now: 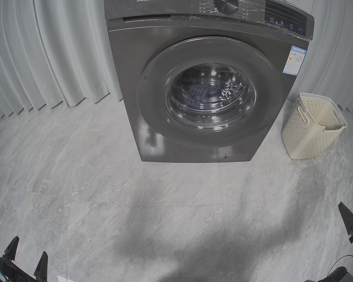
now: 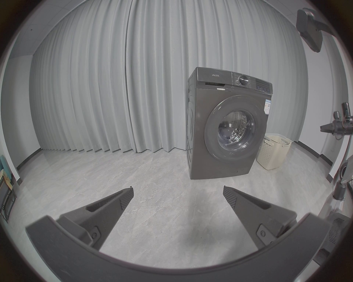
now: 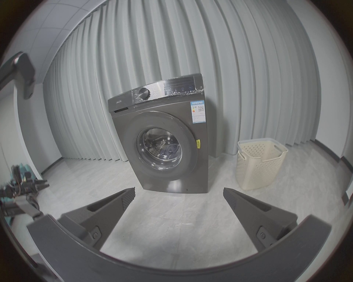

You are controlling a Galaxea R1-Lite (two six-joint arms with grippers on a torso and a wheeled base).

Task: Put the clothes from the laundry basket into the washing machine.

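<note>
Grey brushed metal makes up the washing machine (image 1: 147, 73), which stands upright on the floor with its front turned toward the robot. Its round door (image 1: 210, 91) is shut flat against the front. Through the glass, clothes (image 1: 200, 93) lie in the drum: a dark blue striped piece beside a black-and-white patterned one. A dial (image 1: 225, 5) sits on the top panel, and a label (image 1: 294, 60) is stuck on the front's upper corner on the robot's right.

The laundry basket (image 1: 312, 126), cream perforated plastic, stands on the floor to the right of the machine, near its front corner but apart from it. Its mouth faces up. Its long axis seems to run side to side, roughly in line with the machine's front, with a handle at each short end.

The left gripper (image 2: 177, 189) hangs low and well back from the machine, its two dark fingers spread wide with nothing between them. The right gripper (image 3: 178, 190) is likewise spread wide and holds nothing, well short of machine and basket.

The floor (image 1: 92, 176) is pale grey marble-look tile. Pale pleated curtains (image 1: 47, 55) hang behind the machine down to the floor.
</note>
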